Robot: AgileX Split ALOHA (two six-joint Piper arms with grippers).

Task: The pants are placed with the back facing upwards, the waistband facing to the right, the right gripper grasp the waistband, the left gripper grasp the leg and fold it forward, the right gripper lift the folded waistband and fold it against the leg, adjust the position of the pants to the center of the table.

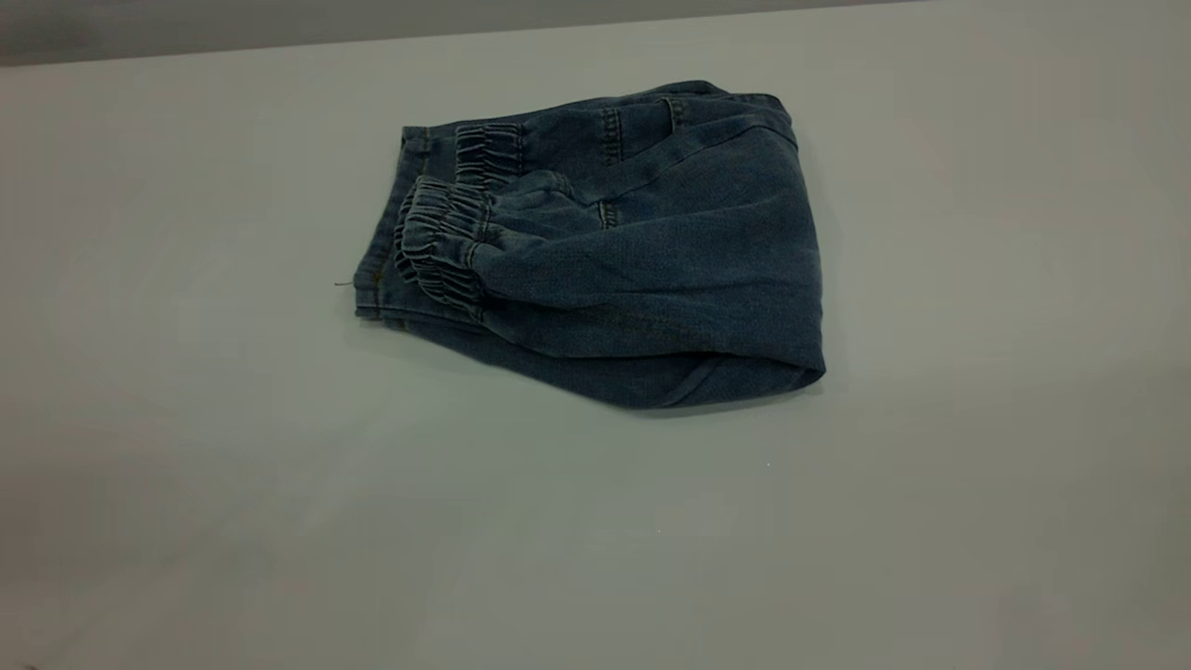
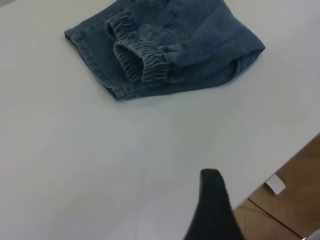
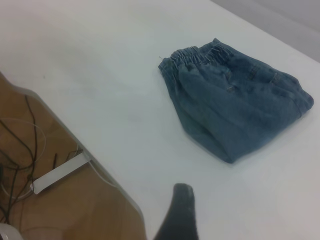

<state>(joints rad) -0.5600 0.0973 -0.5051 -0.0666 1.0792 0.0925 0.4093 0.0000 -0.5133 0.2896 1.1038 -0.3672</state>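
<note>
The pants (image 1: 642,261) lie folded into a compact blue denim bundle on the table (image 1: 233,484), a little back of its middle. The gathered waistband (image 1: 442,247) is folded over to the left and rests on the leg, whose flat stitched hem (image 1: 377,274) sticks out beneath it. The same bundle shows in the left wrist view (image 2: 200,45) and the right wrist view (image 3: 240,105). Neither arm is in the exterior view. My left gripper (image 2: 214,200) and right gripper (image 3: 181,210) each show only as a black tip over bare table, far from the pants and holding nothing.
The table's near edge runs past a wooden floor with a white bracket (image 2: 275,184) in the left wrist view. In the right wrist view a white strip (image 3: 60,172) and loose cables (image 3: 20,140) lie off the table's edge. Bare surface surrounds the pants.
</note>
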